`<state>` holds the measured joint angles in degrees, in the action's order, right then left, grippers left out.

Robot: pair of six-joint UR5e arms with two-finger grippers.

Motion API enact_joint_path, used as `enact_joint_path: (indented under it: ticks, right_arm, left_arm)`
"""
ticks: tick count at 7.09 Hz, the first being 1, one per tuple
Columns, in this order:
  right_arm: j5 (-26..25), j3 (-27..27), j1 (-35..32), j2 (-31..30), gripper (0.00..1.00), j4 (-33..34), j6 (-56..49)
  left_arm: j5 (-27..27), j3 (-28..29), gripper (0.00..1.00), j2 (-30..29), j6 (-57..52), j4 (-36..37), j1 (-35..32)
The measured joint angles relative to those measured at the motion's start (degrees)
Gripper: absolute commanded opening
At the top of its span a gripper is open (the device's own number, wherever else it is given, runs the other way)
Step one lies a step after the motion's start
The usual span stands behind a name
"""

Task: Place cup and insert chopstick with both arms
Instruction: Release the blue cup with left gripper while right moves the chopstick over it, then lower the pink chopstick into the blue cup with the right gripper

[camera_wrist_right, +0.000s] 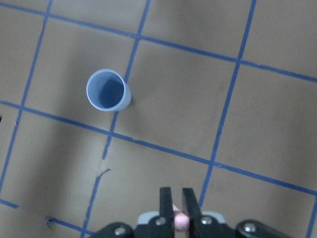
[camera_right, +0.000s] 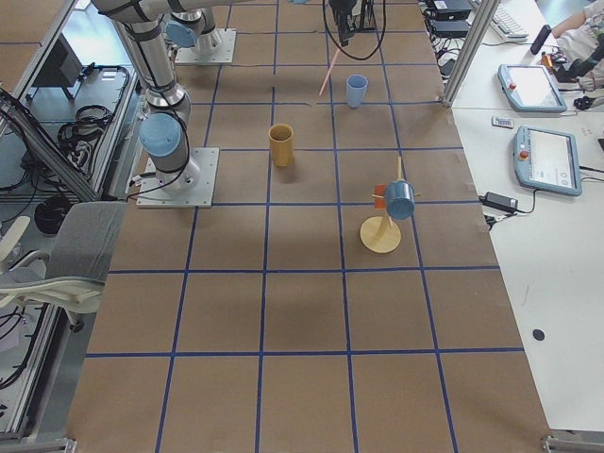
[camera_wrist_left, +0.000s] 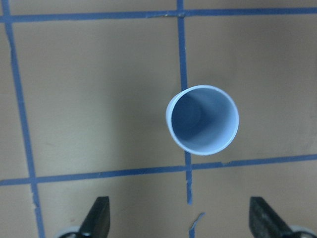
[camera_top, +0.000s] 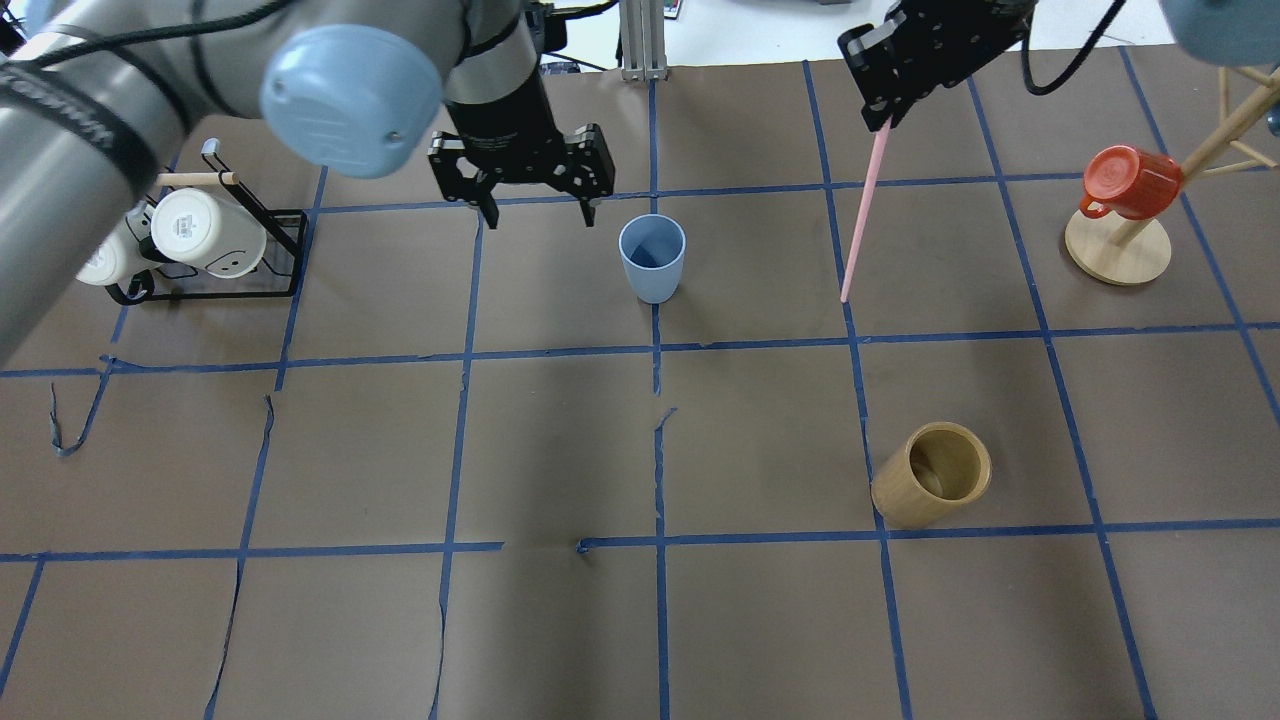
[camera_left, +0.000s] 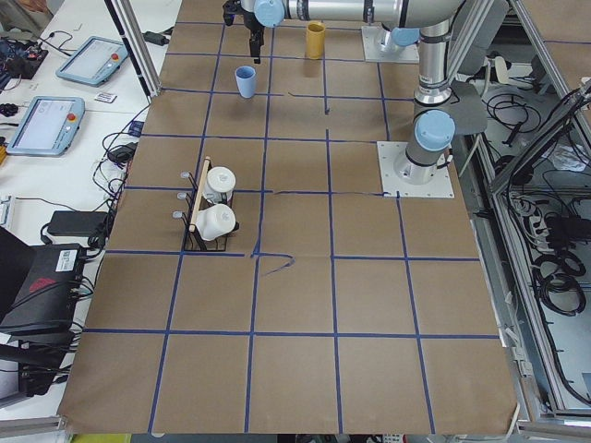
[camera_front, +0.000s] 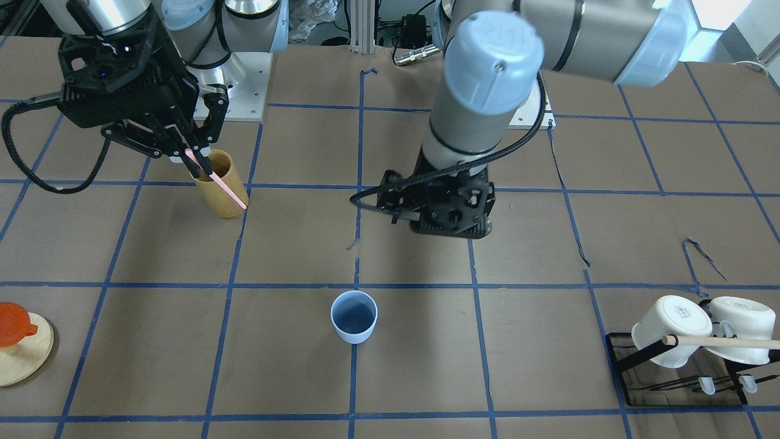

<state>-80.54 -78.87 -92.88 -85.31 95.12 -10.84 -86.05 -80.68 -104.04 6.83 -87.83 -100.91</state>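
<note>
The left gripper [camera_top: 540,218] is hanging with its jaws spread wide and nothing between them, near the cup [camera_top: 652,260] but clear of it. The cup is standing upright on the table [camera_top: 560,620], toward the middle of the edge across from the robot. Further right, the right gripper [camera_top: 884,120] is pinching the chopstick [camera_top: 860,215] by its top end, the stick slanting down, apart from the cup.

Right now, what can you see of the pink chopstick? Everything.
The chopstick is one thin, straight, pale-pink stick, plastic-looking. The right gripper is shut on its top end; the rest hangs tilted in the air, lower tip free above the table. It touches nothing else: it is apart from the blue cup and the bamboo cylinder.
</note>
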Motion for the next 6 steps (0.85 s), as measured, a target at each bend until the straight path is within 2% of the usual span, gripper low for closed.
enact_joint_path:
  ticks: [1,3,4,6]
  right_arm:
    - [1.62,0.15,-2.56,2.18,0.00,5.66,4.61]
    - [-0.10,0.26,-9.69,8.20,0.00,16.76,11.61]
    - [-1.75,0.11,-12.15,10.25,0.00,20.50,13.72]
    - [-2.88,-0.36,-13.65,12.14,0.00,22.70,14.75]
  left_arm:
    - [-0.18,-1.97,1.00,4.78,-1.60,-4.10,2.18]
    - [-0.26,-6.45,1.00,11.61,-2.30,-5.29,6.59]
    - [-0.24,-7.27,1.00,13.02,-3.23,-4.64,8.66]
    - [-0.20,-7.48,1.00,13.63,-5.25,-3.02,10.03]
